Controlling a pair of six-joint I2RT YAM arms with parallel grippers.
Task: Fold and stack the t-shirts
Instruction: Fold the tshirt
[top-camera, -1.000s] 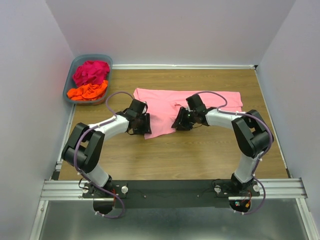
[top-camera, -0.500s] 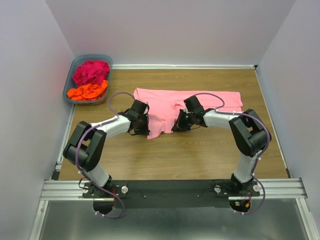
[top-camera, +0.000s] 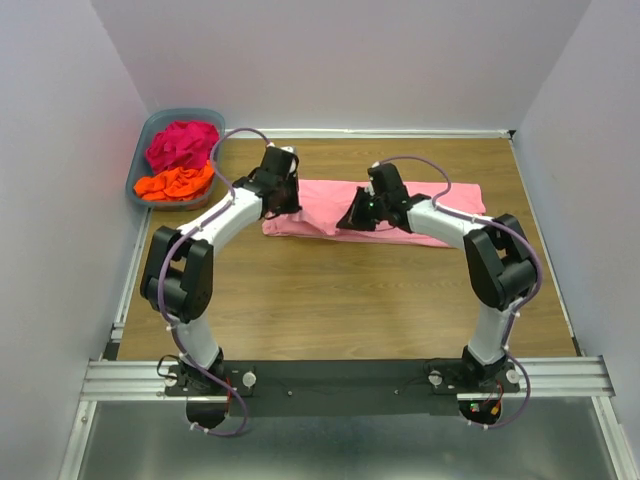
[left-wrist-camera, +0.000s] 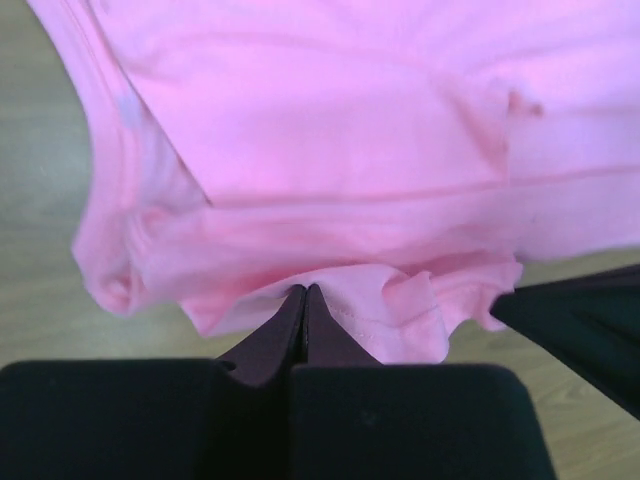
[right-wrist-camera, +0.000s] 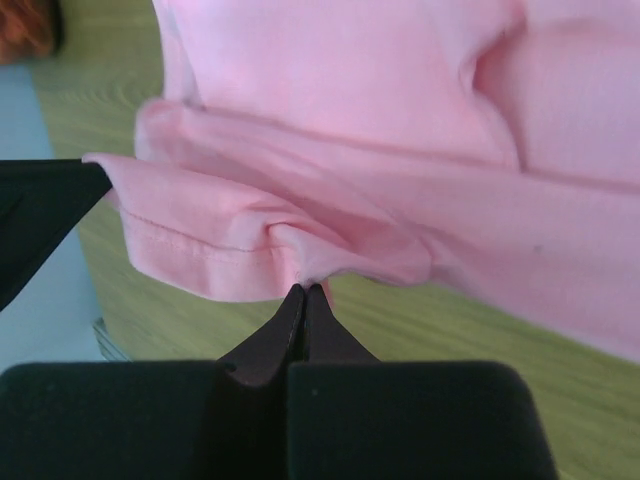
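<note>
Jaws left and right pinching hem of light pink cloth t-shirt (top-camera: 320, 212) | hem just carried back over shirt | lengthwise fold nearly made

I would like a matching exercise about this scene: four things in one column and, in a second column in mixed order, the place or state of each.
Column one
1. light pink t-shirt
2. magenta t-shirt
3. orange t-shirt
4. left gripper

Column two
a. in the basket, at its near end
b. on the wooden table, outside the basket
c. in the basket, at its far end
d. shut on an edge of pink cloth

Right pairs: 1-b, 2-c, 3-a, 4-d
</note>
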